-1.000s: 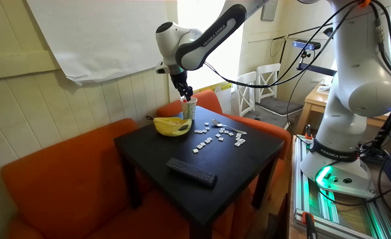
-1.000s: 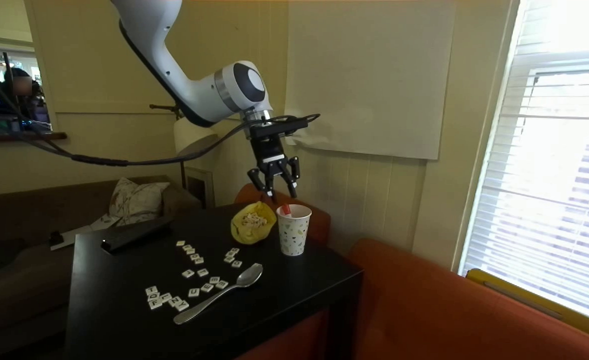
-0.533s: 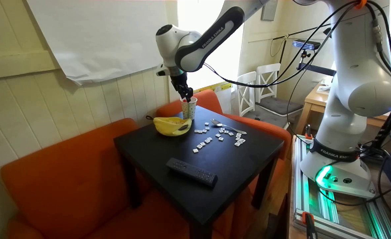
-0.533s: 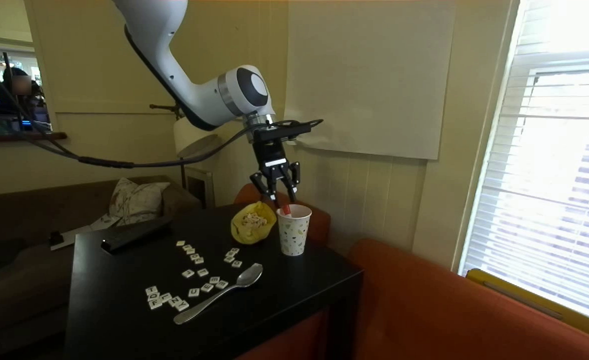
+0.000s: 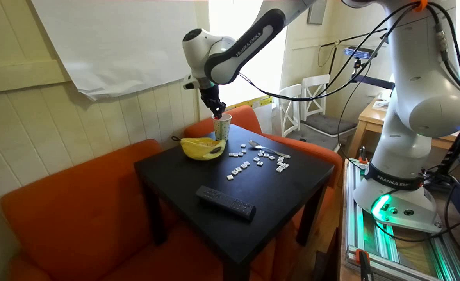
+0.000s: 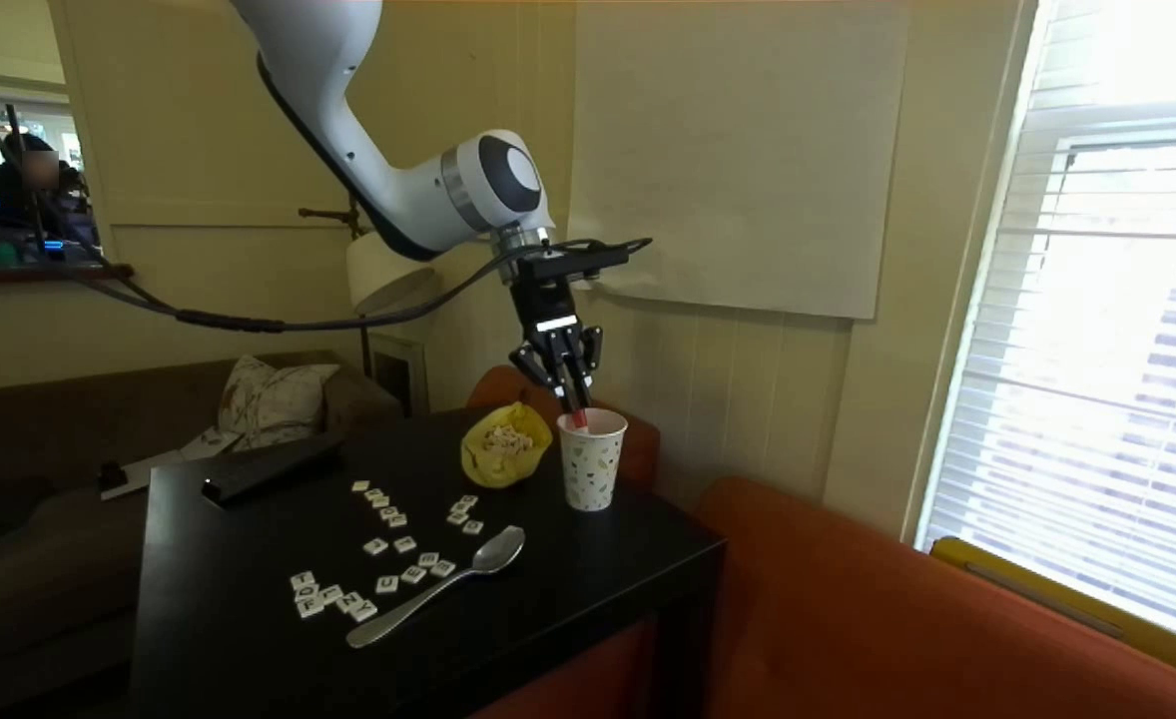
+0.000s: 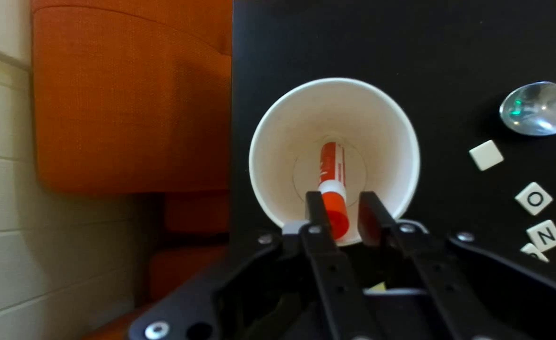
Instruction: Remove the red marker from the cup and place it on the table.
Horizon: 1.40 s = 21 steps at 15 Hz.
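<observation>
Centrally, parted black fingers point(image 7: 316, 210) straddle a slim red marker point(image 7: 332, 185) in a white paper cup point(image 6: 591, 474).
Likely light, stiff: pinch its cap point(image 7: 338, 216).

A yellow banana-shaped holder point(image 5: 200, 151), pale pieces point(image 6: 505, 440) inside, sits near the pincer point(image 6: 575, 405), below and left in both exterior views. In the wrist view, a metal spoon point(image 7: 537, 108) and white letter tiles point(image 7: 534, 199) lie right of the pincer; orange seating point(image 7: 127, 108) spreads left. In an exterior view, a black remote point(image 5: 226, 202) lies well below the pincer, and a white sheet point(image 5: 120, 47) hangs above and left of it.
</observation>
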Motion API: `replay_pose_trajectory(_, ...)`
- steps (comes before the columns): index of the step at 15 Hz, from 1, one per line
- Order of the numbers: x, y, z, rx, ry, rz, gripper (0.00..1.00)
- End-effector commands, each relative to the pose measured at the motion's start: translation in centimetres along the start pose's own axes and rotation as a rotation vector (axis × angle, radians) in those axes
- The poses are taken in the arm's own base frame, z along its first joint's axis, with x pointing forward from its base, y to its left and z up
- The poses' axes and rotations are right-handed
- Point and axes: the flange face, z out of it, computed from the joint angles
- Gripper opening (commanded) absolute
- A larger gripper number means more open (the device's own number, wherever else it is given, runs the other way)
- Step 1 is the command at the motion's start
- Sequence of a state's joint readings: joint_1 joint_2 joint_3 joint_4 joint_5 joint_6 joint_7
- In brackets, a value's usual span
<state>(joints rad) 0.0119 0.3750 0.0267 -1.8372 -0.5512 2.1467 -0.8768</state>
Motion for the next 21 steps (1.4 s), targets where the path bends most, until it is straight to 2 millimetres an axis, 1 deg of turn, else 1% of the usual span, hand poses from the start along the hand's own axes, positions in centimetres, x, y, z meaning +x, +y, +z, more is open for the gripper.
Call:
replay_pose_trajectory(1, 0.3, 0.7, 0.3, 0.013, 0.019, -0.030, 0.20)
replay_pose_trajectory(3, 0.4, 0.8, 0.5, 0.012, 0.020, -0.039, 0.21)
replay_pose_trajectory(6, 0.6, 0.8, 0.9, 0.007, 0.023, -0.049, 0.26)
replay_pose_trajectory(8, 0.8, 0.7, 1.2, 0.005, 0.022, -0.057, 0.31)
replay_pose_trajectory(9, 0.8, 0.7, 1.3, 0.005, 0.023, -0.056, 0.26)
replay_pose_trajectory(10, 0.9, 0.8, 1.4, 0.003, 0.025, -0.055, 0.14)
replay_pose_trajectory(11, 0.9, 0.8, 1.3, -0.001, 0.025, -0.054, 0.06)
replay_pose_trajectory(12, 0.8, 0.8, 1.2, -0.005, 0.028, -0.052, 0.01)
replay_pose_trajectory(13, 0.7, 0.8, 1.0, -0.009, 0.029, -0.049, 0.01)
replay_pose_trajectory(14, 0.3, 0.7, 0.6, -0.013, 0.033, -0.043, 0.04)
replay_pose_trajectory(16, -0.6, 0.4, -0.4, -0.019, 0.049, -0.025, 0.04)
replay_pose_trajectory(18, -2.2, 0.2, -1.7, -0.033, 0.068, 0.012, 0.04)
replay_pose_trajectory(21, -5.0, -0.6, -4.3, -0.067, 0.127, 0.061, 0.04)
